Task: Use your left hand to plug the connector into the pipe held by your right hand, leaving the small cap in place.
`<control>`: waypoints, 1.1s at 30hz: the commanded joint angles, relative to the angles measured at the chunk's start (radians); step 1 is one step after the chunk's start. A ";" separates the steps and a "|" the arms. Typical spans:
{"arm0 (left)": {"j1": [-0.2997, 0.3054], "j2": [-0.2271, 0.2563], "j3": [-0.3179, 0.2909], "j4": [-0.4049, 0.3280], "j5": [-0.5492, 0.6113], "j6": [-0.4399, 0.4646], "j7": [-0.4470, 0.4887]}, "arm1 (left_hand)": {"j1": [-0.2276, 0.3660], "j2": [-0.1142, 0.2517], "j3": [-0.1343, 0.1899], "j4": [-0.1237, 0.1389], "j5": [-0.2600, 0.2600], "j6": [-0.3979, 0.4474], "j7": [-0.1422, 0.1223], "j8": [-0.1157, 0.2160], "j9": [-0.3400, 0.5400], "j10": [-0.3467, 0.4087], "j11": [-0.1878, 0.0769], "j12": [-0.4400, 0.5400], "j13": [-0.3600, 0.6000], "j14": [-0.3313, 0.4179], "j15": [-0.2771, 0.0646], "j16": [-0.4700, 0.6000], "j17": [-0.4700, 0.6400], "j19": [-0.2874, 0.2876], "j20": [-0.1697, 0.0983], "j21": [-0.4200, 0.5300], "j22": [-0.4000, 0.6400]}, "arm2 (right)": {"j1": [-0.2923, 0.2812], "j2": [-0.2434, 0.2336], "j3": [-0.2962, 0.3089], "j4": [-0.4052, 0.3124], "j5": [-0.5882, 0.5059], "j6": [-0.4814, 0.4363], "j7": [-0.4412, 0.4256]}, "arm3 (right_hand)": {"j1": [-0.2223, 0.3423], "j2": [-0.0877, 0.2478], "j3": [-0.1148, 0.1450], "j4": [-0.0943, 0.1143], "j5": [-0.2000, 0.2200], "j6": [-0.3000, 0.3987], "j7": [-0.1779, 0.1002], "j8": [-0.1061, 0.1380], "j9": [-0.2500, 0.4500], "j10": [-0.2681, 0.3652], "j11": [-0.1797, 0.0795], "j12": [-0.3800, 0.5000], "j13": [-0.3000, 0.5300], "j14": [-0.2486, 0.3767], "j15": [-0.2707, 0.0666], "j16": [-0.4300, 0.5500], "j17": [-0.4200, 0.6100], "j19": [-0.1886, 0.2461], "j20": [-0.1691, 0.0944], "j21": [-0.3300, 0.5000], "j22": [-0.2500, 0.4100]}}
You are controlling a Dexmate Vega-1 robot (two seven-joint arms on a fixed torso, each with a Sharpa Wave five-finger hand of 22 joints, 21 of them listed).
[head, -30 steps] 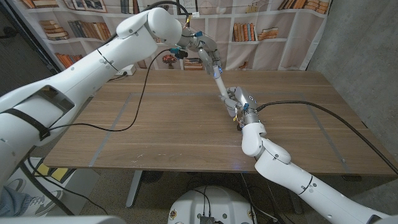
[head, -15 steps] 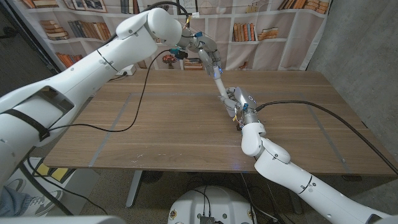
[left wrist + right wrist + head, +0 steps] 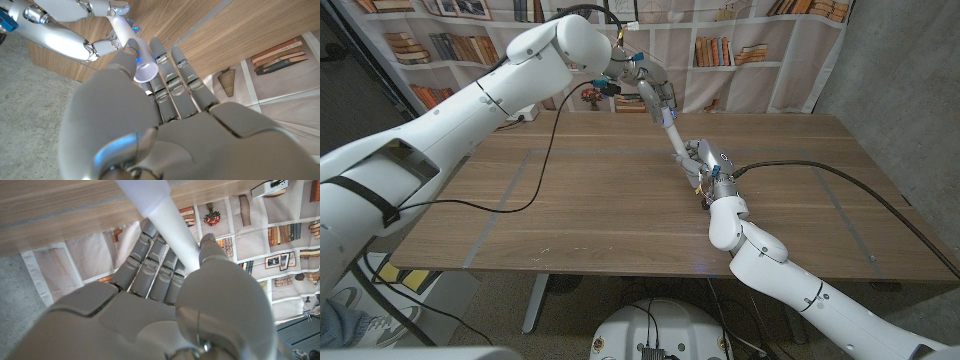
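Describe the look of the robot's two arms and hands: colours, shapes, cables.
Both arms are glossy white, rounded shells joined by ball-like joints. The left arm has a dark band near its base and blue fittings at the wrist. A black cable runs to the right arm near its wrist. The left hand and right hand are silver-grey with segmented fingers.

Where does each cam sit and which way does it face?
Head view: on the robot's head, looking down over the table; both arms, left hand, right hand.
Left wrist view: behind the left hand, facing the pipe.
Right wrist view: behind the right hand, along the pipe.
Shared: all three show the pipe.
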 commanded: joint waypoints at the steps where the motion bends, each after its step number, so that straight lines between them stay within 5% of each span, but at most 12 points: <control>1: -0.002 -0.016 0.013 0.018 0.002 -0.011 -0.004 | -0.006 0.042 0.038 0.031 0.007 0.135 0.115 0.015 0.108 0.112 0.018 0.006 0.153 -0.001 0.003 -0.002 0.005 -0.001 -0.052 0.005 0.005 | -0.006 0.002 0.007 -0.008 -0.005 0.020 -0.023 | 0.004 0.015 0.121 0.117 0.004 0.068 -0.063 0.006 0.003 0.015 -0.003 0.008 0.004 0.013 -0.068 -0.002 0.003 0.000 -0.143 0.010 0.002; 18: 0.013 -0.034 0.003 0.047 -0.046 -0.041 0.020 | -0.009 0.042 0.041 0.031 0.007 0.134 0.114 0.012 0.108 0.106 0.020 0.000 0.158 -0.009 0.005 -0.004 0.006 -0.011 -0.050 0.008 0.005 | -0.031 0.014 0.027 -0.008 0.002 0.050 -0.060 | 0.007 0.014 0.121 0.115 0.005 0.069 -0.062 0.006 0.006 0.015 -0.010 0.007 0.004 0.020 -0.068 -0.001 0.003 0.001 -0.143 0.023 0.001; 33: -0.030 -0.049 0.041 0.059 -0.017 -0.020 -0.021 | -0.012 0.042 0.044 0.032 0.007 0.135 0.110 0.011 0.108 0.107 0.019 -0.003 0.160 -0.011 0.006 -0.003 0.007 -0.013 -0.048 0.013 0.004 | -0.009 -0.049 -0.002 -0.012 -0.088 0.069 -0.024 | 0.009 0.014 0.121 0.114 0.006 0.065 -0.071 0.006 0.011 0.011 -0.021 0.005 0.005 0.022 -0.069 -0.001 0.002 -0.004 -0.144 0.030 0.000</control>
